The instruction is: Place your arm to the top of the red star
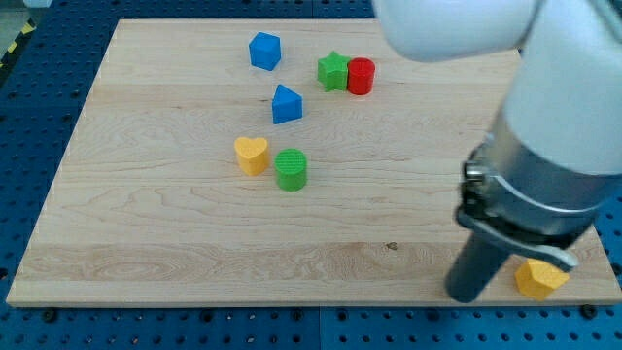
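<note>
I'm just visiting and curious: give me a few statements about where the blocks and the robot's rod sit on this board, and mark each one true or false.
1. The green star touches the red cylinder. True.
2. My tip rests against the blue blocks. False: it is near the view's bottom right, beside a yellow block, far from the others.
3. The yellow heart sits just left of the green cylinder. True.
4. A red star lies in the middle of the board. False: no red star is visible; the only red block looks like a cylinder.
5. Two blue blocks are in view. True.
</note>
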`<action>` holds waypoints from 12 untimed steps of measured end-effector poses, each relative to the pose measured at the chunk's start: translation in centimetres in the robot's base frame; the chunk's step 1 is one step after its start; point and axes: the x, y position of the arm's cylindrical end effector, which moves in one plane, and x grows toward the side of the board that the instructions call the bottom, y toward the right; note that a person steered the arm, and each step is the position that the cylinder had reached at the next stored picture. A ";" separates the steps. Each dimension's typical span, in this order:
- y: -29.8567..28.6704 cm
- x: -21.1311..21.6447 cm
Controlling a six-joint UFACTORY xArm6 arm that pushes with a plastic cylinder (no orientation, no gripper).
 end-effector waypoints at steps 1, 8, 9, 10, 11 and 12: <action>4.7 0.0; -5.7 -12.6; -3.5 -13.1; 0.5 -11.5; 2.9 -10.8; 2.9 -9.4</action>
